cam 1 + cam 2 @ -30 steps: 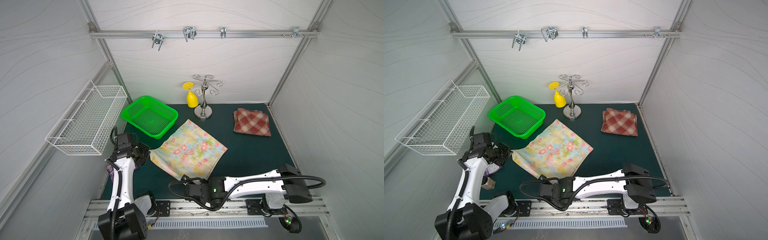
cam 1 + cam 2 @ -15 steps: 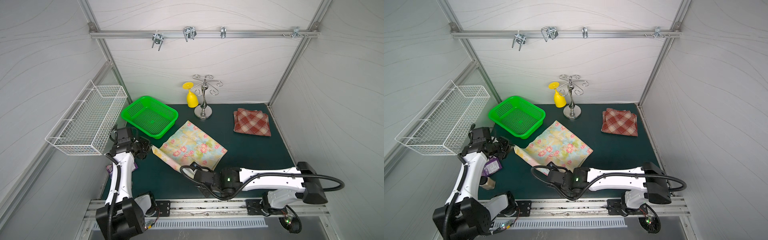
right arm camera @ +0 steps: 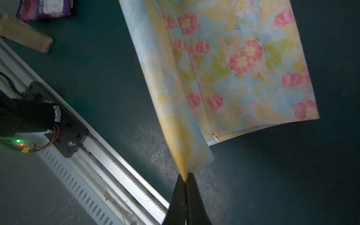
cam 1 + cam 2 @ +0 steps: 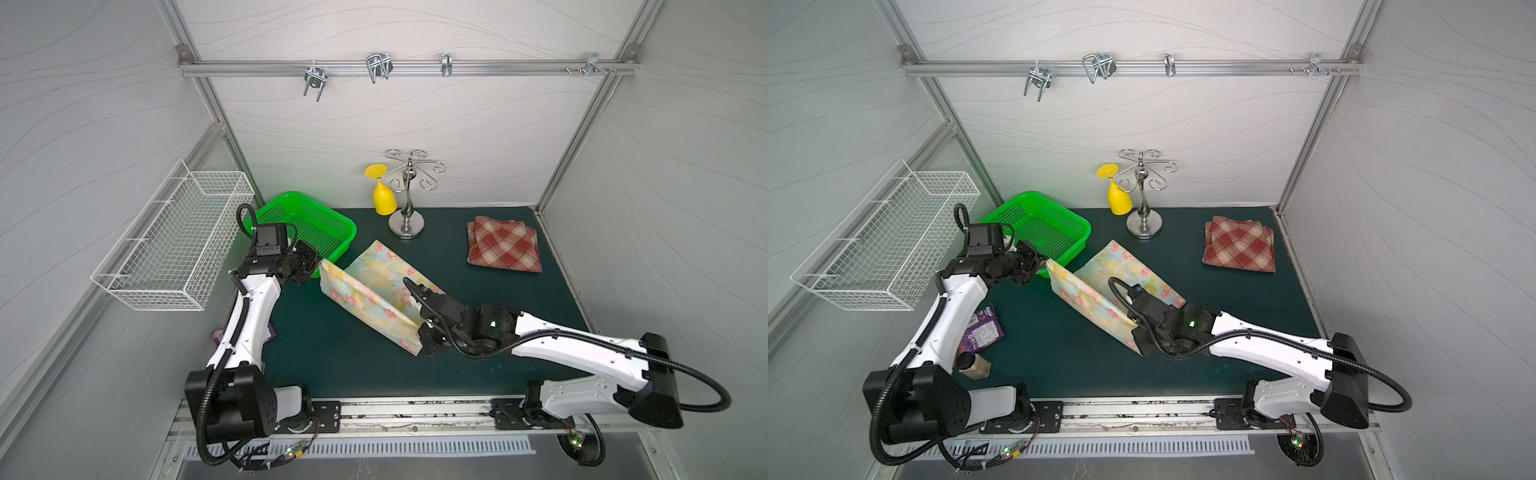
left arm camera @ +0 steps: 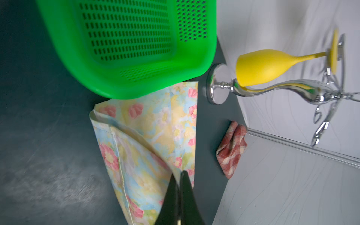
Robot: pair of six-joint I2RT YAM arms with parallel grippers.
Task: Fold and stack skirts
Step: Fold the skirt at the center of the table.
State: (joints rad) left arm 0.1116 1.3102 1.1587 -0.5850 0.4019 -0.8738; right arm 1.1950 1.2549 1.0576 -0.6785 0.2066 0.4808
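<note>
2 skirts share the dark green counter point(image 4: 332, 357), and only 1 of them looks finished. The larger is a thin floral skirt point(image 4: 365, 291) in pale yellow and blue with pink flowers. It sits near the middle of the counter in both top views. Its edge toward 7 o'clock is raised off the surface and curls over the part that lies flat, so the 1st fold appears to be midway.

The smaller plaid skirt point(image 4: 503, 245), red-brown and cream, lies well apart at about 2 o'clock near the back wall. It is doubled into a thick, compact rectangle and reads as folded, ready to serve as 1 layer of the stack.

The left gripper point(image 5: 179, 174) is clamped on the raised edge at the floral skirt's 10 o'clock corner, just beside the green basket point(image 4: 316, 226). The right gripper point(image 3: 186, 176) is pinched tight on the 5 o'clock corner, where the cloth bunches to a point between its jaws.

Judging from this layout, 3 moves are left. The raised part must be laid down toward 1 o'clock. The floral skirt probably needs another fold to match the plaid one's footprint. Then 1 skirt goes onto the other; nothing is stacked yet.
</note>
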